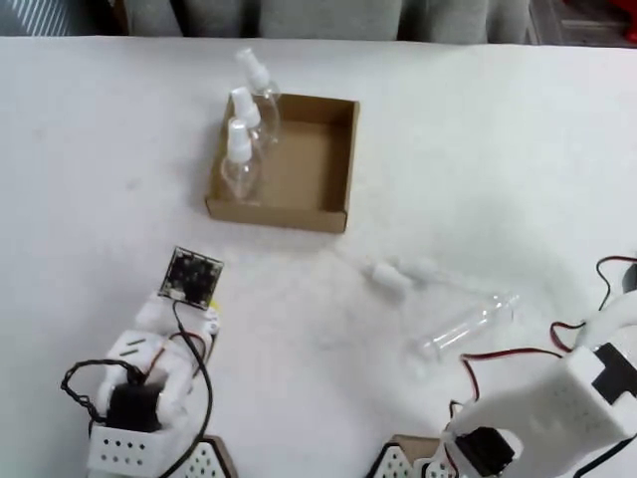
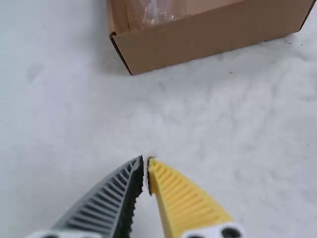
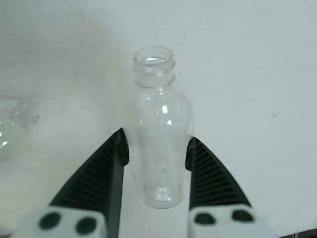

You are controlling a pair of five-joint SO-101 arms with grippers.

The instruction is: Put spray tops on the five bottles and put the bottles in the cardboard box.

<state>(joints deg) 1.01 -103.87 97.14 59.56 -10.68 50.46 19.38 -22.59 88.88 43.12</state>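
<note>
Right wrist view has the right gripper (image 3: 157, 147) clamped on an uncapped bottle (image 3: 161, 109), toward the worktop's (image 1: 100, 119) near right corner. The left gripper (image 2: 146, 169), fingers together, hangs just short of the cardboard box (image 1: 299, 214), which sits mid-worktop toward the far edge with three topped bottles (image 1: 242, 159) inside.

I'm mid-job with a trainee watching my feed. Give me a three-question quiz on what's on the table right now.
1. Count: how many bottles with spray tops stand in the cardboard box?
2. True or false: the left gripper holds a spray top.
3. The bottle in the right gripper is: A) capped with a spray top; B) open-necked, no top; C) inside the box.
Key: 1) three; 2) false, it is shut on nothing; 3) B.
</note>
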